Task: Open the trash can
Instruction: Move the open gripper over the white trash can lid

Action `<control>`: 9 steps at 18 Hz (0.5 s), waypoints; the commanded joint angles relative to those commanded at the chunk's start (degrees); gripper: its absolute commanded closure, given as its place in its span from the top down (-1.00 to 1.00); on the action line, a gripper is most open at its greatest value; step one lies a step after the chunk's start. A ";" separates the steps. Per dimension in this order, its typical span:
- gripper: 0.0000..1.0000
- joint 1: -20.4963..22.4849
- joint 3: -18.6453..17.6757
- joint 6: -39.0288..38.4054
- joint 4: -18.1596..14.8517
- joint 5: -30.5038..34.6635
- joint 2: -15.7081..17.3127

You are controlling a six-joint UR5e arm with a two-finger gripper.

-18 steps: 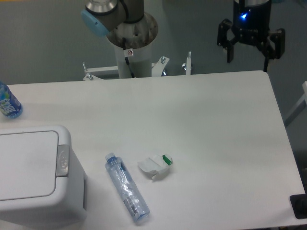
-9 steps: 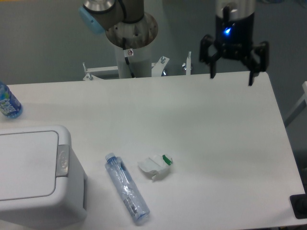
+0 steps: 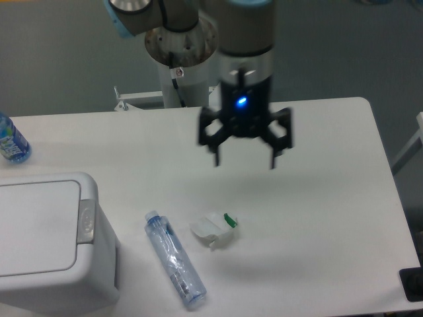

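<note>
Surface: white table (image 3: 317, 198) with rounded corners, grey floor behind it; robot base column (image 3: 180, 66) stands at the far edge, centre-left.
Arm: grey UR5e links reach from the base toward mid-table; wrist points down, a blue light glowing on it.
Gripper: black two-finger claw (image 3: 244, 160) hangs above the middle of the table, slightly motion-blurred. Jaws spread wide apart, nothing between them, touching nothing.
Trash can: large white boxy bin (image 3: 53, 247) at the near left corner, partly cut by the frame edge. Flat white lid lies down, closed.
Latch: grey push-button (image 3: 86, 221) on the right edge of the lid, facing mid-table. Well apart from the claw, which is up and to the right of it.
Lying bottle: clear plastic bottle with blue label (image 3: 175, 259) on its side just right of the bin, cap end toward the far side, angled down-right. Not touching the bin.
Crumpled item: small white wrapper or carton with a green bit (image 3: 214, 229), just right of the lying bottle, below the claw in the camera view. A faint shadow falls on the table near it.
Far-left bottle: blue-labelled bottle (image 3: 11, 141) at the left frame edge, beyond the bin, only partly in view.
Near-right corner: dark object (image 3: 412, 285) at the frame edge; cannot tell what it is.
</note>
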 joint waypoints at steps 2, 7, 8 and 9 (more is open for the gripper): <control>1.00 -0.53 0.17 -6.06 2.37 -4.92 -0.53; 1.00 -4.39 0.70 -13.82 8.96 -9.78 -3.07; 1.00 -5.01 1.05 -14.17 9.58 -9.78 -3.77; 1.00 -5.80 1.75 -14.61 9.76 -9.78 -4.48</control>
